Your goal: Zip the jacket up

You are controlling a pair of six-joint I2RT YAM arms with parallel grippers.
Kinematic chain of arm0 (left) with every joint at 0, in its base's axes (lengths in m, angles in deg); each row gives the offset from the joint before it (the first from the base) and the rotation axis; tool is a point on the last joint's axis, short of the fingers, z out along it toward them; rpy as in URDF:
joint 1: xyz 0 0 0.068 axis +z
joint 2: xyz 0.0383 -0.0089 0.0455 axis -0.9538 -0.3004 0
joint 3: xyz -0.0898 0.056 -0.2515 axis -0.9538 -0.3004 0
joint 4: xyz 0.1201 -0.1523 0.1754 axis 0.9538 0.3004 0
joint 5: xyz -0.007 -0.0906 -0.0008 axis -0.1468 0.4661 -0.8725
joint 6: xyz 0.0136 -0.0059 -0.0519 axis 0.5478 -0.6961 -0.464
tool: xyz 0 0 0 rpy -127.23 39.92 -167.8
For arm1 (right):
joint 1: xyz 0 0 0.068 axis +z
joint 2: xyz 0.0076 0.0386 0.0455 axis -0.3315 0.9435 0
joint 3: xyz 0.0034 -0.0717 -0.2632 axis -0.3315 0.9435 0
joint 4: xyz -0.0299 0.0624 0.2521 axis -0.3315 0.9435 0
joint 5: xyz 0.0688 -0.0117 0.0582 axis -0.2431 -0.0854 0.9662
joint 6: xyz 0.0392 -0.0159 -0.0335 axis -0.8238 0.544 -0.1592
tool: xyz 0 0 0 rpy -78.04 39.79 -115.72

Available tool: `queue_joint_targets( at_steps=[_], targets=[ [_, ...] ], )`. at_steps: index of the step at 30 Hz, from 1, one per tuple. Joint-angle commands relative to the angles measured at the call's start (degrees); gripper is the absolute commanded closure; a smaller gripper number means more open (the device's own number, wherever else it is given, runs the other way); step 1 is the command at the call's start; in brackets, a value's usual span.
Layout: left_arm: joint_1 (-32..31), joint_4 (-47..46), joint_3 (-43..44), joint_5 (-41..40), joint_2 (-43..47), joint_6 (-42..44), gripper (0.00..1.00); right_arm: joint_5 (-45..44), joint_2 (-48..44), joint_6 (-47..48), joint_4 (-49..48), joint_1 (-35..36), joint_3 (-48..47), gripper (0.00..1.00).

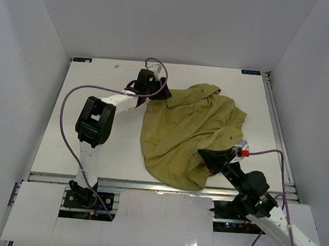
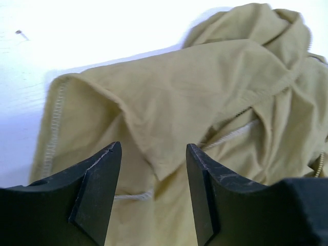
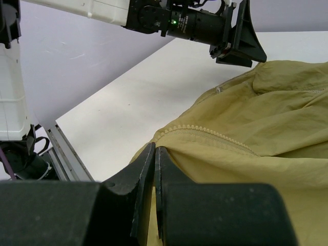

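one jacket [image 1: 181,130] between left pincer [image 1: 157,93] and right pincer [image 1: 203,155]

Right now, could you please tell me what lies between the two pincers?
Only the jacket: the top view shows its fabric spanning from the left pincer to the right pincer.

Right claw [image 3: 155,154] clamped on jacket [image 3: 266,118] edge beside zipper [image 3: 205,132]; left claw [image 3: 241,38] beyond.

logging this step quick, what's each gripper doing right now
left gripper: open above the jacket, holding nothing
right gripper: shut at the jacket's edge; whether it pinches fabric cannot be told
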Motion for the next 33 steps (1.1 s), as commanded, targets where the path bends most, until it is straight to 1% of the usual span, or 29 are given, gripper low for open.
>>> queue_joint_targets(
  at_steps=[1, 5, 7, 8, 11, 12, 15, 21, 26, 28, 31, 32, 33],
  targets=[
    [2.2, 0.6, 4.8, 4.6, -2.1, 0.4, 0.36, -0.9, -6.4, 0.2, -0.3, 0.0, -2.8, 0.92],
    [2.4, 0.2, 7.2, 6.9, -5.2, -0.7, 0.39, -1.1, -6.6, 0.2, 0.2, 0.0, -3.1, 0.92],
    [2.5, -0.8, 7.6, 8.7, -6.3, -1.3, 0.46, -1.2, -6.5, 0.3, 0.2, 0.0, -3.1, 0.92],
    [2.5, -1.4, 7.1, 9.9, -6.2, -1.6, 0.51, -1.3, -6.5, 0.3, 0.2, 0.0, -3.1, 0.92],
    [2.7, -4.3, 6.2, 11.4, -5.7, -3.0, 0.64, -1.3, -6.2, 0.3, 0.4, -0.1, -3.1, 0.92],
    [2.9, -5.0, 6.4, 12.0, -5.6, -3.8, 0.66, -1.2, -6.2, 0.2, 0.4, -0.1, -3.1, 0.92],
    [3.1, -5.9, 7.2, 13.2, -5.8, -5.0, 0.66, -1.0, -6.1, 0.0, 0.3, 0.0, -3.1, 0.92],
    [3.6, -4.3, 7.9, 15.4, -5.4, -7.5, 1.0, -2.0, -6.1, 0.3, 1.0, 0.0, -3.5, 0.92],
    [4.9, -4.3, 3.8, 16.0, 0.9, -11.0, 1.0, -3.0, -5.7, 0.1, 1.2, 0.0, -3.7, 0.92],
    [5.0, -3.8, 2.1, 16.0, 5.1, -11.6, 1.0, -3.4, -5.6, 0.0, 1.7, 0.0, -3.9, 0.92],
    [5.0, -2.5, -0.9, 15.7, 8.6, -12.4, 1.0, -4.1, -5.5, -0.1, 2.3, 0.0, -4.4, 0.92],
    [5.0, -2.4, -2.1, 15.6, 11.0, -12.9, 1.0, -4.3, -5.5, -0.3, 2.4, 0.0, -4.5, 0.92],
    [5.0, -2.3, -5.2, 15.0, 12.8, -13.4, 1.0, -5.2, -5.4, -0.7, 2.6, 0.0, -4.5, 0.92]
  ],
)
